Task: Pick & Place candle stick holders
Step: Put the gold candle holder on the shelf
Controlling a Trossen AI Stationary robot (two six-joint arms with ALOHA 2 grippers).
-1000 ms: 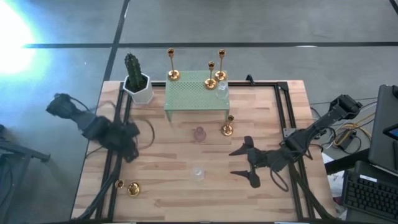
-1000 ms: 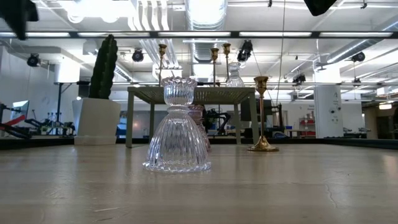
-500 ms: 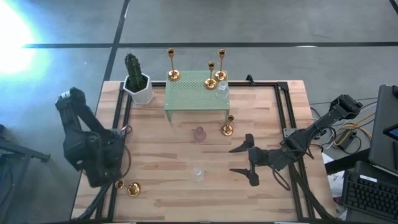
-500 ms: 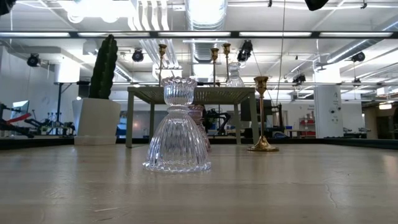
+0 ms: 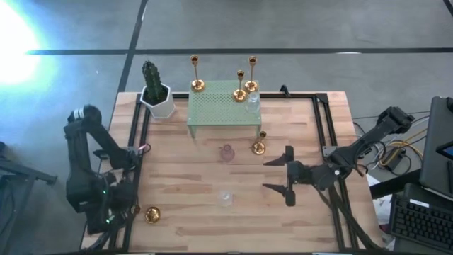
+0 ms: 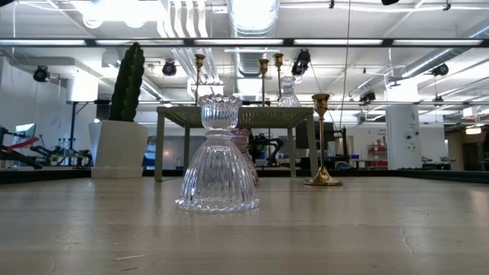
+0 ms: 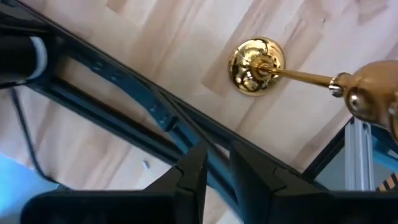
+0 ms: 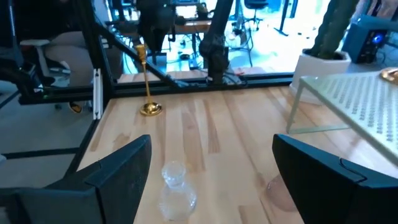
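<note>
A tall gold candle stick holder (image 7: 256, 66) stands upright on its round base near the table's near left corner (image 5: 152, 214). My left gripper (image 7: 217, 163) points down over the dark left rail beside it (image 5: 122, 210). Only a narrow gap shows between its fingers, and nothing is in it. My right gripper (image 5: 281, 176) hovers wide open right of a clear glass holder (image 5: 225, 197), empty (image 8: 224, 180). Three gold holders (image 5: 239, 94) and a clear glass one (image 5: 253, 106) stand on the green stand (image 5: 221, 110). Another gold holder (image 5: 258, 147) and a pinkish glass one (image 5: 226, 152) stand on the table.
A cactus in a white pot (image 5: 156, 95) stands at the far left beside the green stand. Dark rails (image 5: 134, 142) run along the table's left and right sides. In the low view the clear glass holder (image 6: 218, 156) stands in front of the stand (image 6: 237, 114).
My left arm has swung from the table's left middle toward the near left corner and sunk a little. It now stands over the rail beside the tall gold holder, its finger gap unchanged. My right gripper has lifted slightly, still open. No holder has moved.
</note>
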